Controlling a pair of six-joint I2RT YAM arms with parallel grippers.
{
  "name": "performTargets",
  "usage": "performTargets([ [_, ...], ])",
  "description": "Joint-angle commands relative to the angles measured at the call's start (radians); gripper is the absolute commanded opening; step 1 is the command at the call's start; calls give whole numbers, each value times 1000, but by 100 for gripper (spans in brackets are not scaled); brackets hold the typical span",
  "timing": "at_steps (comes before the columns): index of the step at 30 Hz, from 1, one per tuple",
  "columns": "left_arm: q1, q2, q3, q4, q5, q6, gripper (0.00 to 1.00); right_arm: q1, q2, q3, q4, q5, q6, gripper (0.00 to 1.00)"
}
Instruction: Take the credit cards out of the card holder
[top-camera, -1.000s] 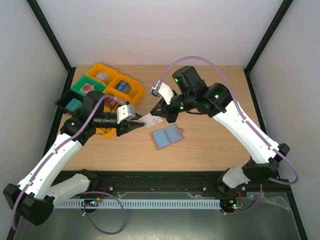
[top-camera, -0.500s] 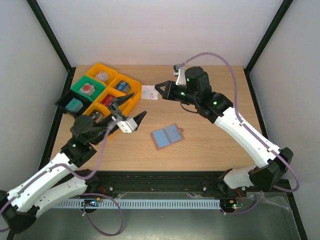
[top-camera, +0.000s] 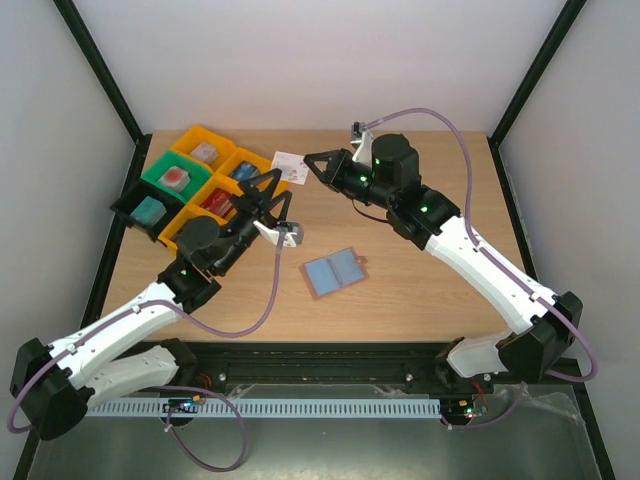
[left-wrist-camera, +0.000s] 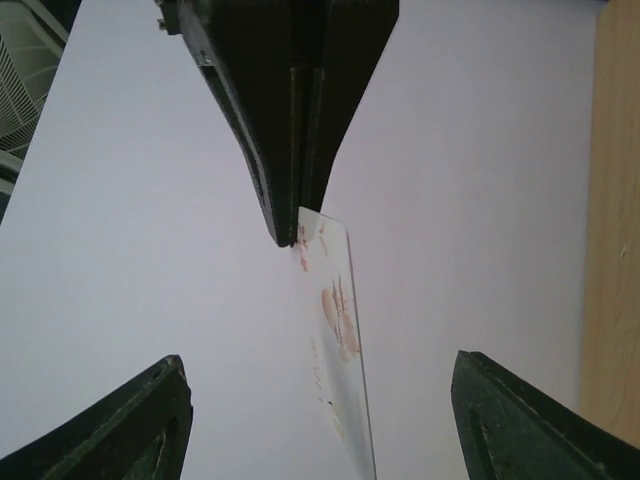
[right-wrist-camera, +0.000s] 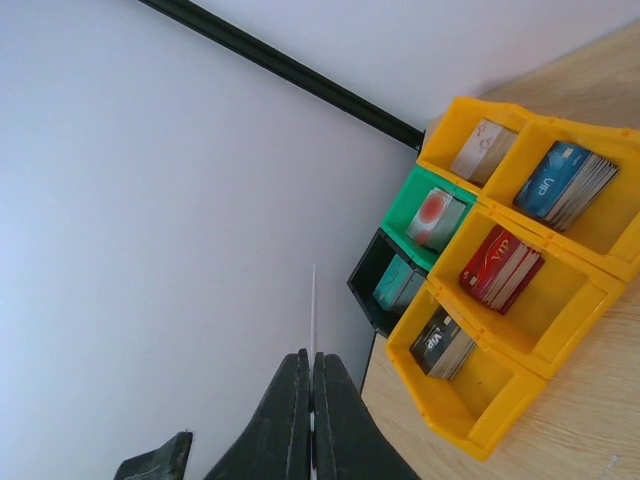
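Note:
The tan card holder (top-camera: 360, 264) lies open and flat on the table, with light blue-grey credit cards (top-camera: 328, 272) showing in it. My right gripper (top-camera: 308, 165) is raised near the back and shut on a white card with red marks (top-camera: 288, 161). The right wrist view shows that card (right-wrist-camera: 313, 305) edge-on between the closed fingers (right-wrist-camera: 297, 400). My left gripper (top-camera: 272, 196) is open just below and in front of it. In the left wrist view the card (left-wrist-camera: 338, 340) hangs between my spread left fingertips (left-wrist-camera: 150, 420), touching neither.
Yellow (top-camera: 252, 170), green (top-camera: 172, 172) and black (top-camera: 142, 208) trays holding stacks of cards stand at the back left, close to the left gripper. The right wrist view shows the same yellow trays (right-wrist-camera: 560, 300). Black frame posts rise at the table's back corners.
The left gripper let go of the white card and opened. The right gripper carried the card up and back, and the left gripper swung up after it.

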Motion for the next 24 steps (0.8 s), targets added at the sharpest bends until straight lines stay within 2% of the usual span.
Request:
performTargets([
  [1,9,45,43,80,-47,64,68,9,-26,-11,61,-10,19,2],
  [4,12,59,56,67,-47,59,51,13,-25,-10,66,-18,15,2],
  [9,25,77,83,49,-49,37,35,13,-28,-4,70,-28,5,2],
  [15,29,85,103,37,-65,8,4,13,-31,-7,75,-37,-1,2],
  [18,34,90,117,10,-78,-17,2,10,-33,-8,64,-30,-19,2],
  [20,35,97,158,-68,-91,-53,2,-6,-40,-10,46,-16,-31,2],
  [21,37,104,192,-134,-103,-77,2,-18,-45,-13,33,-5,-40,7],
  [22,41,117,237,-216,-122,-102,2,-34,-53,-15,14,13,-53,25],
  [24,65,169,341,-415,-146,-164,2,-76,-72,-19,-27,51,-95,48],
])
